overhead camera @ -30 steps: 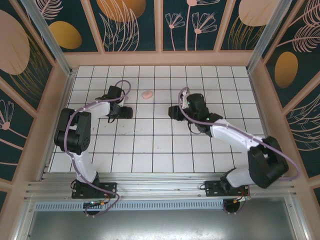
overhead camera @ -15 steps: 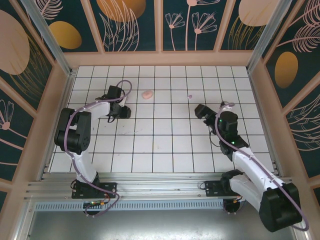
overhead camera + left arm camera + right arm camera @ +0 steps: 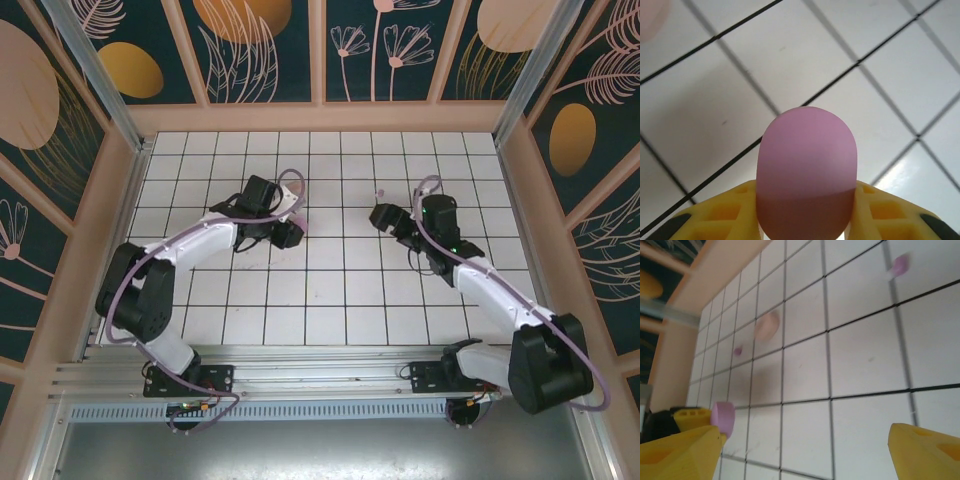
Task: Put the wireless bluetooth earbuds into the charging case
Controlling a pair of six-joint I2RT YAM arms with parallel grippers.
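Left gripper (image 3: pixel 806 210): pinching the purple case (image 3: pixel 806 155) by one end, the rest sticking out, probably to offer it for loading.
Right gripper (image 3: pixel 805 437): fingers spread, empty, facing the lilac earbud (image 3: pixel 900 265).
Lilac earbud: loose on the tiled floor (image 3: pixel 860 365), toward its far edge.
Pink case (image 3: pixel 766 326): left of that earbud, another small bud (image 3: pixel 737 351) nearby.
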